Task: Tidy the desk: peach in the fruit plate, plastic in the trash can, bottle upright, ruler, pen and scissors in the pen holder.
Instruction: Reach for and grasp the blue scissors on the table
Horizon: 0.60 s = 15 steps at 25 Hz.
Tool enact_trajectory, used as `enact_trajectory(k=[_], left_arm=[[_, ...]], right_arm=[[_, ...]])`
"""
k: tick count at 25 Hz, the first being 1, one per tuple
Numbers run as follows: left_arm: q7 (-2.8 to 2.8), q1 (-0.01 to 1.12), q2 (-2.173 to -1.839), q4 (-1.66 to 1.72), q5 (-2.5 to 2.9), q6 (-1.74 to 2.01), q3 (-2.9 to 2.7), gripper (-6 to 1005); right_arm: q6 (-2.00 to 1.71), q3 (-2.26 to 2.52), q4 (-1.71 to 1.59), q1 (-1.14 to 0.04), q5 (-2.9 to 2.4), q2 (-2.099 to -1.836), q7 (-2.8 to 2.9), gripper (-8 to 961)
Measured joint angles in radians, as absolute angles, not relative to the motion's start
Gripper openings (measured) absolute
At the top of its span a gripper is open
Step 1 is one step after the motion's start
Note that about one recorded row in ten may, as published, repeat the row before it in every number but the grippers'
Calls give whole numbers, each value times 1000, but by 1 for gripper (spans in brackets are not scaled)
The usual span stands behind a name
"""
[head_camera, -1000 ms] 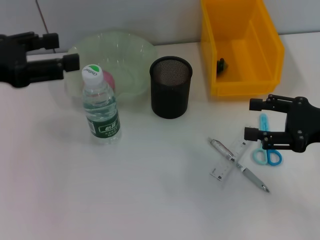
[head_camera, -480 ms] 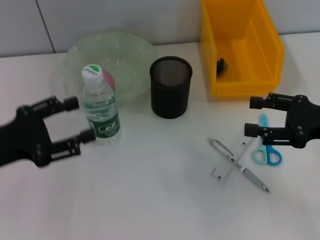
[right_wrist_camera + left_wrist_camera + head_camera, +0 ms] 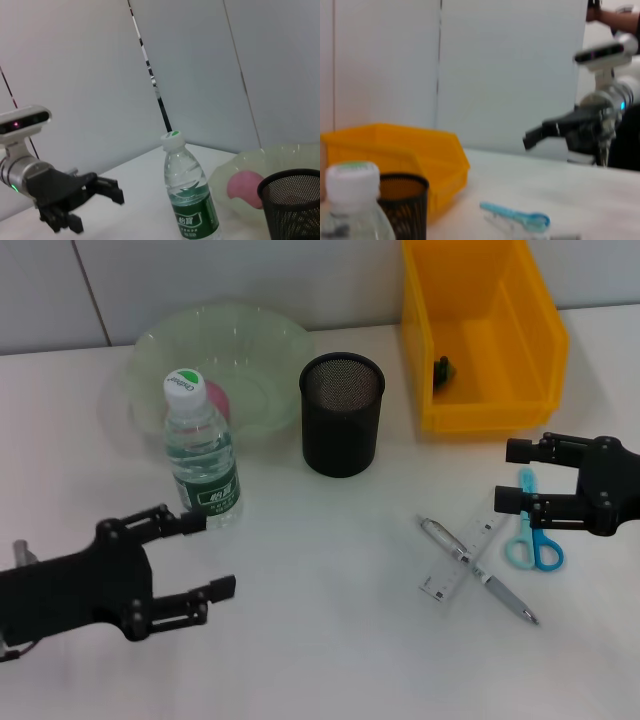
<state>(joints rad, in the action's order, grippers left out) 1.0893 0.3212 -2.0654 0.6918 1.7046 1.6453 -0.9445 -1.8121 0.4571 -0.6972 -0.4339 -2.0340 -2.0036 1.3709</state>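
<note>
The clear bottle [image 3: 203, 455] with a green label stands upright in front of the pale green fruit plate [image 3: 262, 345], which holds the pink peach [image 3: 215, 400]. The black mesh pen holder [image 3: 342, 412] stands to their right. A pen [image 3: 478, 570] lies crossed over a clear ruler [image 3: 450, 580], with blue scissors [image 3: 533, 532] beside them. My right gripper [image 3: 507, 477] hovers open right over the scissors' blades. My left gripper [image 3: 208, 555] is open at the front left, just below the bottle. The yellow trash can [image 3: 480, 405] holds a small dark scrap [image 3: 442, 368].
The right wrist view shows the bottle [image 3: 187, 200], peach [image 3: 245, 189] and pen holder [image 3: 292, 200], with the left gripper [image 3: 107, 192] farther off. The left wrist view shows the scissors [image 3: 517, 217] and yellow bin [image 3: 395, 150]. A wall backs the table.
My left arm has swung from the back left beside the fruit plate to the front left, ending below the bottle. The right gripper has shifted slightly to the right.
</note>
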Motion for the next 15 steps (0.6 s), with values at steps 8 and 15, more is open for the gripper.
enact_trajectory(k=[8,15], left_arm=[[1078,326,-2070,689,1708,1550,-1026,791],[1078,331,-2069,693,1705,1552,-1026,789]], right_arm=[[-1817,457,-738,-424,-2032,-2014,1409,802],[-1836,457,-797,-425,-2029,-2032,1455,802]])
